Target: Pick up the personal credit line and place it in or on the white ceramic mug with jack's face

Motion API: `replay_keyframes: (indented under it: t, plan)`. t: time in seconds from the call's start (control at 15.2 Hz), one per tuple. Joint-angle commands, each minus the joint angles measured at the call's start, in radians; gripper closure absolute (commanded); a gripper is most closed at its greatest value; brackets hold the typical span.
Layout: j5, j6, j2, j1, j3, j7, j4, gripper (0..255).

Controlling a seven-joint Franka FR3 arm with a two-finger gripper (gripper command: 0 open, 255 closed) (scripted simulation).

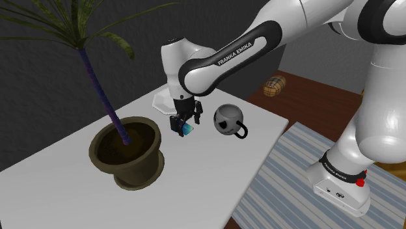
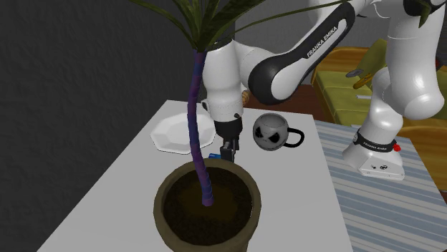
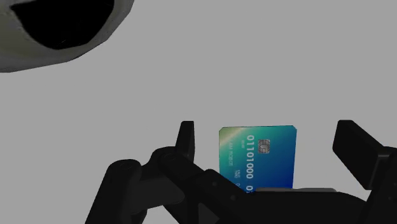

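Hanging just right of the brown plant pot [image 1: 127,155], low over the white table [image 1: 215,175], with the black gripper [image 1: 184,130] spread open. Straddling the blue-green credit card [image 3: 259,158] without touching it, fingers [image 3: 185,143] standing clear on both sides. Sitting further right, near the card but apart: the round Jack-face mug [image 1: 228,118].

arm [image 1: 234,55] bent low, jaws seemingly apart

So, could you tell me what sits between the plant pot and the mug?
In the shoulder view, the open gripper straddling the blue-green card.
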Motion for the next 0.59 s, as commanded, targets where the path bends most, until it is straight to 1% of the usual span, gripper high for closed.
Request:
replay_keyframes:
  t: [0.0,0.46,0.53]
  plan:
    - [-0.004,0.015,0.007,0.001,-0.002,0.001,-0.007,0]
    - [-0.004,0.014,0.007,0.001,-0.002,0.001,-0.007,0]
    - [-0.004,0.014,0.007,0.001,-0.002,0.001,-0.007,255]
